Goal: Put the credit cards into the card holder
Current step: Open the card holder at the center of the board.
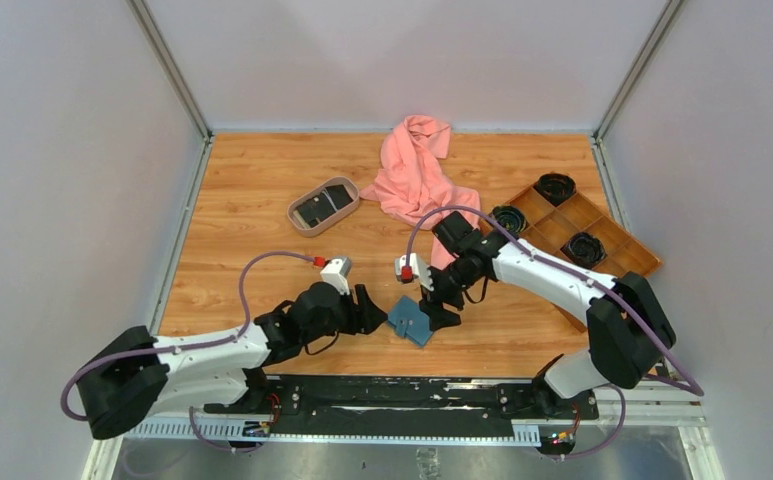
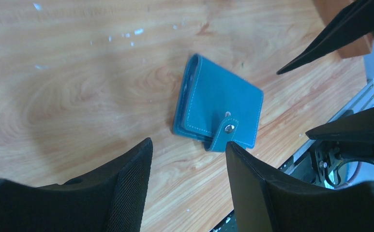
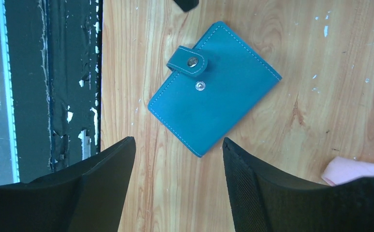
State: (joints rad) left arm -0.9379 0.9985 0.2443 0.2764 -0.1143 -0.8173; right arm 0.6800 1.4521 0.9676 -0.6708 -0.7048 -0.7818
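Card holder [image 3: 214,89] lay folded just ahead of left gripper [image 2: 188,142], right gripper [image 3: 178,138]; both spread, empty. Credit cards [image 1: 324,207] in tray [image 1: 295,220] beyond, uninserted.

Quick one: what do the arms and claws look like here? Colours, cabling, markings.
Both arms have white link shells, left arm and right arm, with black joint housings. A purple cable loops along each to a white wrist module with a red connector. The left claw and right claw are black: two wedge fingers with mesh-textured pads.
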